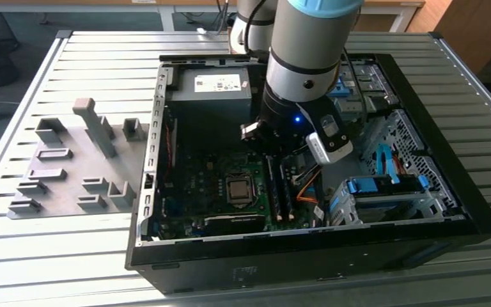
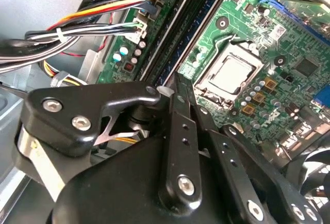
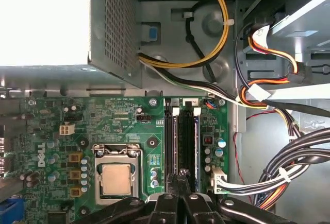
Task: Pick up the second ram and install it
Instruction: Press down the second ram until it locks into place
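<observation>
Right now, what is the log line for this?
gripper: shut | where: just above ram slots | holding: nothing seen

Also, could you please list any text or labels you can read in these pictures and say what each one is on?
White label on the power supply: print too small to read.
White lettering on the motherboard, beside the processor socket: sideways, reads "DELL".
Sticker on the case front: too small to read.
Nothing else can be quoted with confidence.

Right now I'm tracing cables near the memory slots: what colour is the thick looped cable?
Yellow: the looped cable shows best in the first wrist view.
</observation>
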`<control>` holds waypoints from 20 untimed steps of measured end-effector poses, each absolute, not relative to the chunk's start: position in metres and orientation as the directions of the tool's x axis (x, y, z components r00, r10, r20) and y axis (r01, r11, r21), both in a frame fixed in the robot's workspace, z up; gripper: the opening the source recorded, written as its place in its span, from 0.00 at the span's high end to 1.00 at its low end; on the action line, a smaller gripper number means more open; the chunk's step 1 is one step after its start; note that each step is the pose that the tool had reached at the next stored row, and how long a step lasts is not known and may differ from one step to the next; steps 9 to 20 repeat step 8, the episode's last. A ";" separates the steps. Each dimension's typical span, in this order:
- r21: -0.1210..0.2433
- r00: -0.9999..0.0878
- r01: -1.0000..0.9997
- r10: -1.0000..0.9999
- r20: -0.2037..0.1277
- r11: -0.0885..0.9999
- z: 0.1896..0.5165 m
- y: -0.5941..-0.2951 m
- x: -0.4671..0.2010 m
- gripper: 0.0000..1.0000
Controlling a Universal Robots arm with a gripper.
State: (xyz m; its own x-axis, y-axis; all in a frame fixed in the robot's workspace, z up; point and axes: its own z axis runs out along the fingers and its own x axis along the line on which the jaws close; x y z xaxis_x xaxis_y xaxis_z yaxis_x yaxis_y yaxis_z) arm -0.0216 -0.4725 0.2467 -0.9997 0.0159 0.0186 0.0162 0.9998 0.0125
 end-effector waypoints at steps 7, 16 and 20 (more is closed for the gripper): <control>0.012 -1.000 0.016 0.016 0.019 1.000 0.247 -0.473 -0.022 0.89; 0.012 -1.000 0.016 0.016 0.019 1.000 0.247 -0.473 -0.022 0.89; 0.012 -1.000 0.016 0.016 0.019 1.000 0.247 -0.473 -0.022 0.89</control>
